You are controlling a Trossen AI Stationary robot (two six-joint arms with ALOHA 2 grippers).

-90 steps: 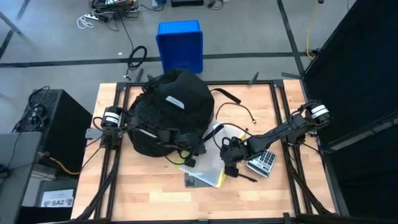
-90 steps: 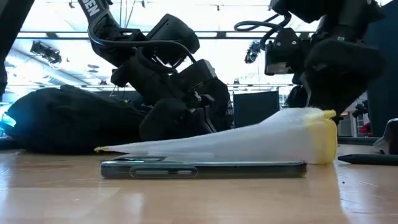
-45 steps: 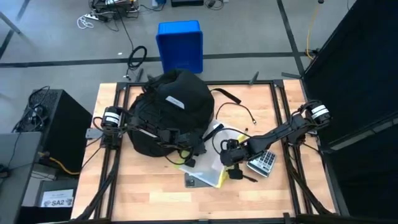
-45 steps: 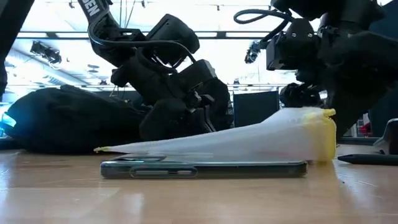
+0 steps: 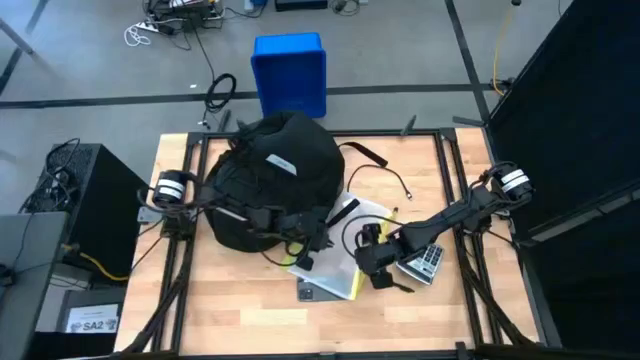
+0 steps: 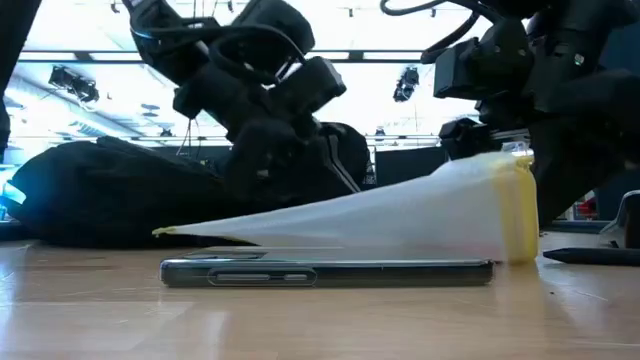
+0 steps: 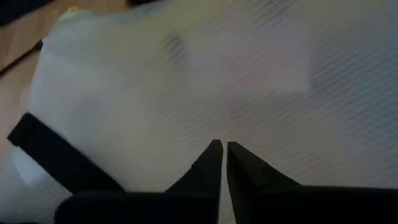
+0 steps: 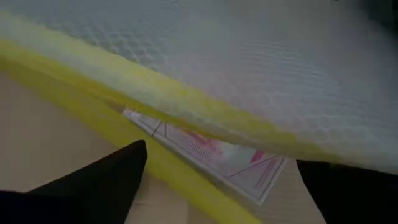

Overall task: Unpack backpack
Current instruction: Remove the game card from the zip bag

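Large rounded black fabric backpack (image 5: 275, 180) with a small white label lies on the far-left part of the wooden worktop (image 5: 250, 310), straps trailing toward the middle. Just right of it and nearer the front lies a translucent white plastic pouch with a yellow edge (image 5: 345, 255); its long axis runs diagonally from the backpack's mouth toward the front. A dark flat phone (image 5: 318, 292) lies at the pouch's front end, and the low view shows the pouch's thin edge resting on it.

Left claw (image 7: 221, 163) is over the pouch near the backpack's mouth. Its fingers are clenched almost tip to tip with only a sliver between them, nothing caught, the white mesh surface right ahead. In the high view that arm reaches across the backpack's front, so the backpack sits directly behind and under it.

Right claw (image 5: 372, 262) is at the pouch's right-hand yellow edge. Its wrist view shows two dark fingers spread wide apart, released, with the yellow rim and a printed paper inside the pouch between them. A grey calculator (image 5: 425, 260) lies just right of it, a black pen (image 5: 398, 286) near its front.

Judgement: the backpack lies to the left of and beyond both claws. The left arm is clearly nearer the opening, so reaching back in falls to it, while the right claw is lined up side-on to the pouch's long edge.
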